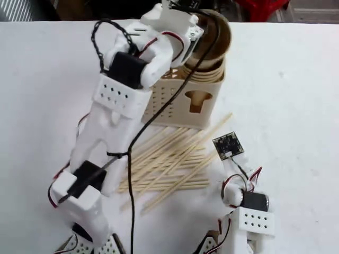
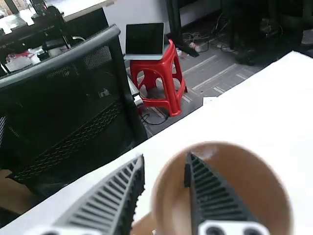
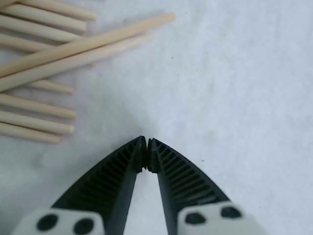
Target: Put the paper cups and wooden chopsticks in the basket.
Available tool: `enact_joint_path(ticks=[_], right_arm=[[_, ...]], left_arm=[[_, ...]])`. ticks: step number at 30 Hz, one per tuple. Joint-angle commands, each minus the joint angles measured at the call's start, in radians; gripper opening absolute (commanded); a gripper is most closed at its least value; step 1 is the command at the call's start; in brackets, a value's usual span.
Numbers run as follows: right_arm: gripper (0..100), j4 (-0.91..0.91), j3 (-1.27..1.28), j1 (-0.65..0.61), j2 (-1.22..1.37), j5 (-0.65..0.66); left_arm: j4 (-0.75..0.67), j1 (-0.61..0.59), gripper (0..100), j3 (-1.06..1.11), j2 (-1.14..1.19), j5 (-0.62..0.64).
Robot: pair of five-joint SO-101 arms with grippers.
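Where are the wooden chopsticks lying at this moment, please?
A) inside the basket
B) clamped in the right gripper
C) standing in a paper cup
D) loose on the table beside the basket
D: the wooden chopsticks lie in a loose pile on the table next to the basket, and the right gripper is shut on nothing near their ends.
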Motion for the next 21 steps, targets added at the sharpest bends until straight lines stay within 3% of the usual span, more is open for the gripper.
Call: enact_joint_path(ticks=[1, 21], right_arm=[[2.1, -0.012, -0.005, -0.01, 0.004, 0.002], [2.1, -0.012, -0.005, -0.01, 0.004, 0.002]], left_arm=[[0.017, -0.013, 15, -0.057, -0.008, 0.005], [0.123, 0.01, 15, -0.058, 0.311, 0.006]])
